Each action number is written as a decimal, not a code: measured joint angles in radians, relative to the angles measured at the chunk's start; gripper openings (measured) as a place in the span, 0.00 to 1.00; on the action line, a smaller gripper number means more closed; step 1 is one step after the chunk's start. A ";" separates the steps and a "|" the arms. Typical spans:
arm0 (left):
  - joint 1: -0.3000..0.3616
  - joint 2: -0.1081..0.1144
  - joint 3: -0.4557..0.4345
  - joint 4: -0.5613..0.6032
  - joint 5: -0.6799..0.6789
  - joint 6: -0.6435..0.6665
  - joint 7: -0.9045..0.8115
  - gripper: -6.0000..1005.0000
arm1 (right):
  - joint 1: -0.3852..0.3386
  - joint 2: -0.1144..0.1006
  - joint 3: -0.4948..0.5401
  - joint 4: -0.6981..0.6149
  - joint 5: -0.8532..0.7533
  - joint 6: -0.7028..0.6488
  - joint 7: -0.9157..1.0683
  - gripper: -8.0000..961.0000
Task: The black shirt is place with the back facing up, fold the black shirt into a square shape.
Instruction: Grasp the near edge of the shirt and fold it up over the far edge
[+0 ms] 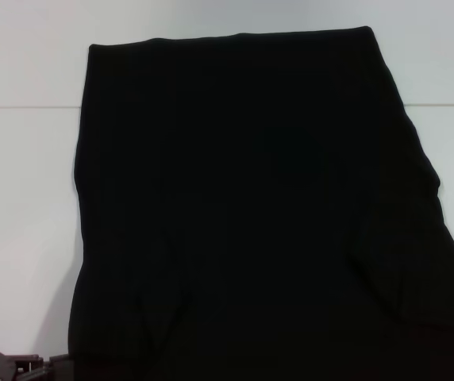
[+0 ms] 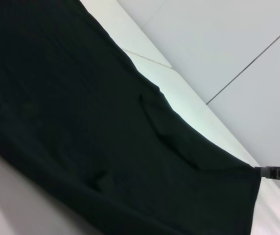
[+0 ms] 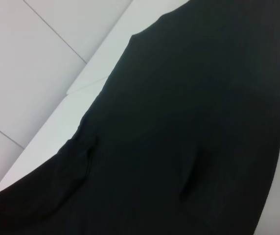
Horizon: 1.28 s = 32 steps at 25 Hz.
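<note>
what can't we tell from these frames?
- Black shirt: near end cut off by the head view's bottom edge; collar and hem not identifiable in any view.
- Left gripper: only a sliver at the head view's bottom-left corner; how firm its grip is cannot be judged.
- Right gripper: only fingertips show, at the left wrist view's right edge.
- White table: mostly covered by the shirt.

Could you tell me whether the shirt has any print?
No: the soft black shirt is plain, clearest in head view.

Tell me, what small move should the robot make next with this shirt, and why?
Probably lift the black shirt with both grippers, which already hold it; the shirt lies spread out, not yet folded square.
</note>
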 joint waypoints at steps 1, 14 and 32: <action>0.001 -0.001 -0.006 -0.001 0.000 0.001 0.001 0.09 | -0.003 -0.001 0.004 -0.001 0.000 -0.005 -0.002 0.08; -0.240 0.081 -0.042 -0.203 -0.068 -0.161 -0.035 0.09 | 0.200 0.009 0.089 0.019 0.006 0.061 0.007 0.11; -0.552 0.101 -0.031 -0.506 -0.159 -0.924 -0.022 0.09 | 0.577 0.113 0.093 0.147 0.029 0.751 -0.020 0.14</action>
